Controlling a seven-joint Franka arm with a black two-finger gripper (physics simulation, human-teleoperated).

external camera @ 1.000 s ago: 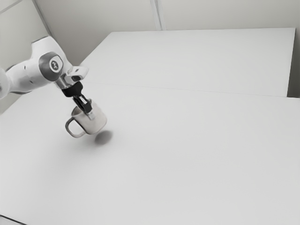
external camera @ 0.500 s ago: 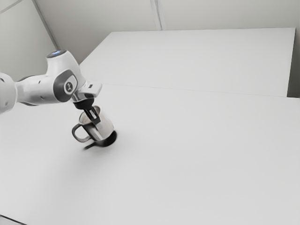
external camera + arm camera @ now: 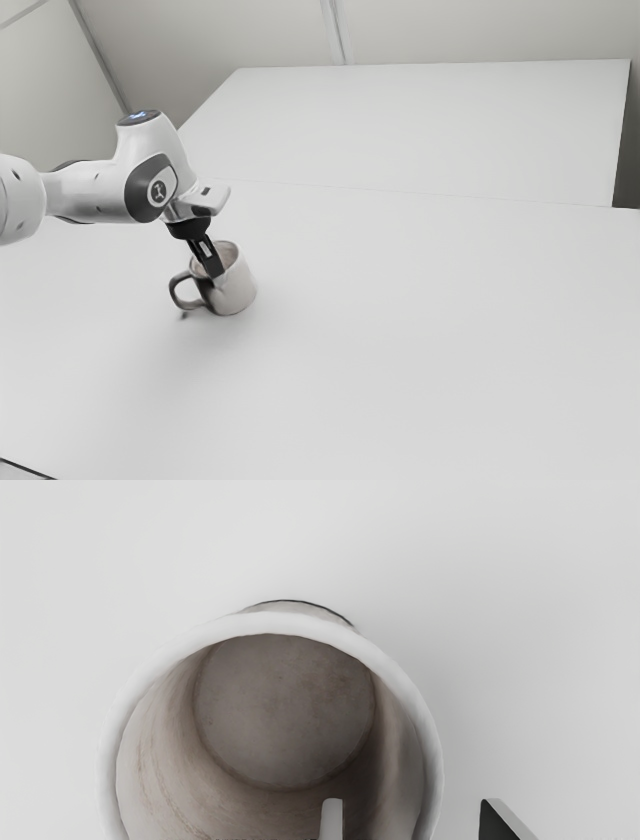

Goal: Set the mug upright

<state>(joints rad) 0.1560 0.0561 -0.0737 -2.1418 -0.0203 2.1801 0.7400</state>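
From the exterior view, can make out the mug (image 3: 238,291) upright on the desk (image 3: 410,350), base down, toward the exterior view's left. Can see there its pale outer wall and its darker handle (image 3: 180,292), turned toward the exterior view's left. Reaching in from that same side, slanting down to the mug with the arm (image 3: 105,192), and bringing the end effector (image 3: 217,274) to the rim. Find a small dark shadow (image 3: 184,316) on the desk too, just below the handle.

For the spread of the fingers, must turn to the wrist view. Read the end effector there as open, straddling the mug's wall: one finger (image 3: 332,821) inside the mouth, the other (image 3: 501,822) outside, apart from each other, with clear gaps to the rim (image 3: 272,623) on both sides. Not gripping the mug.

Looking down into the mug in the wrist view, can also pick out the round inner bottom (image 3: 285,710), grey-brown and mottled, and brownish streaks along the inner wall (image 3: 165,760). Beyond the broad white rim, catch a sliver of the outer wall, edged with a thin dark line.
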